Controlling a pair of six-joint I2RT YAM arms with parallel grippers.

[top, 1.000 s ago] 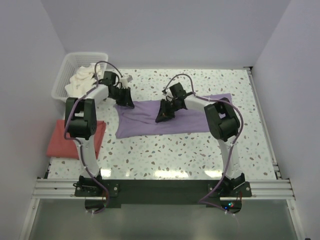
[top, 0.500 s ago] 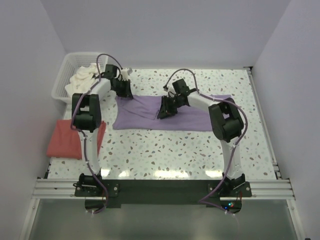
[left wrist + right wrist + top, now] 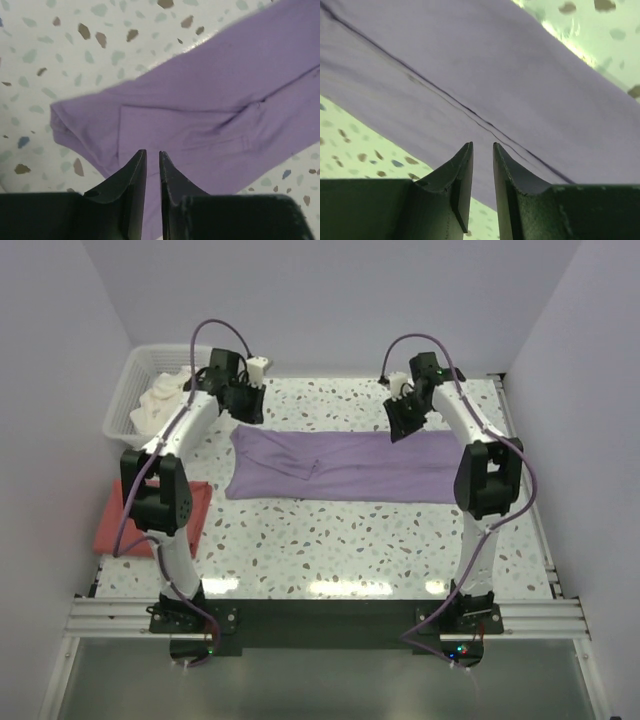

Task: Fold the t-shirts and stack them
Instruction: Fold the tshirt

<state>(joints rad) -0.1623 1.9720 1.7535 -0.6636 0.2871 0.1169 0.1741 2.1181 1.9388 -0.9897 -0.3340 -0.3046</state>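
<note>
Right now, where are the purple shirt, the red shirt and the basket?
purple shirt point(image 3: 340, 468), top view, middle of the cloth
red shirt point(image 3: 112, 530), top view, its left half
basket point(image 3: 120, 400), top view, its left wall

Lilac t-shirt point(image 3: 345, 468) flat, centre, coral t-shirt point(image 3: 112, 525) folded, left

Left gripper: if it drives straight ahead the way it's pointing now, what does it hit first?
The lilac t-shirt. The left gripper aims down at one folded end of it, with nothing in between. How high above the shirt it hangs is unclear.
</note>
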